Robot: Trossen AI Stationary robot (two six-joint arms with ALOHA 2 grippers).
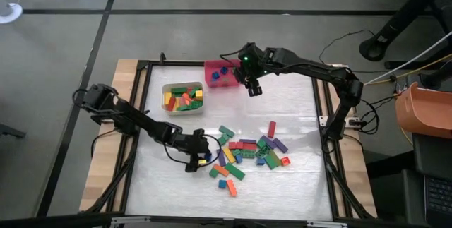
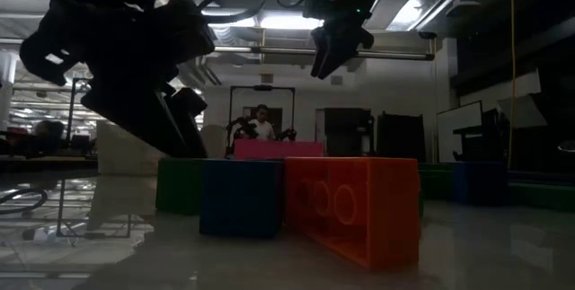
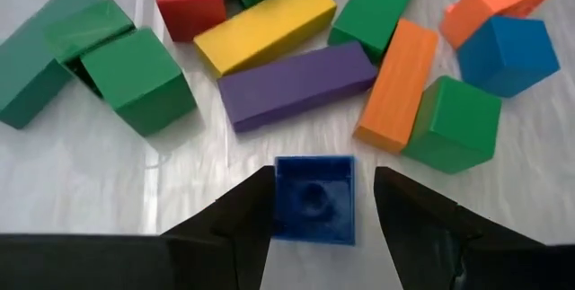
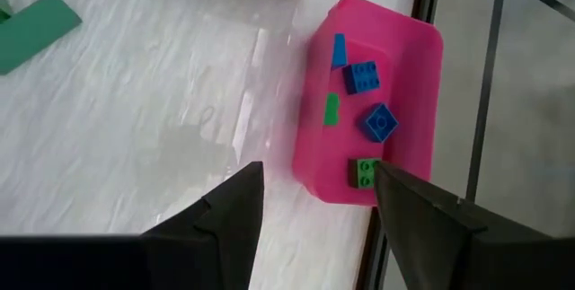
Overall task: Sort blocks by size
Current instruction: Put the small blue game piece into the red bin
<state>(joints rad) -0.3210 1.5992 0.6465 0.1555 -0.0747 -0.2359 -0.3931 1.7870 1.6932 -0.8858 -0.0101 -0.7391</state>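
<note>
My left gripper is down at the bench surface, at the left end of the loose pile, and its fingers stand apart on either side of a small blue block. The block sits hollow side up between them with a gap showing on each side, so I read it as bracketed but not clamped. Just beyond it lie a purple bar, a yellow bar, an orange bar and several green blocks.

My right gripper hangs in the air near the far edge of the bench, just beside the pink bin, with its fingers spread and nothing between them. In the right wrist view the pink bin holds a few small pieces: blue squares and small green ones.

The white bin stands to the left of the pink one, toward the far left part of the bench, and is loaded with long bars in yellow, green, red and orange.

Most of the blocks are still scattered in a loose heap across the near middle of the bench, mixed short and long, with a couple of orange ones lying apart nearer the front edge.

From table height, an orange brick and a blue one fill the foreground, and a person is visible far back in the room.
</note>
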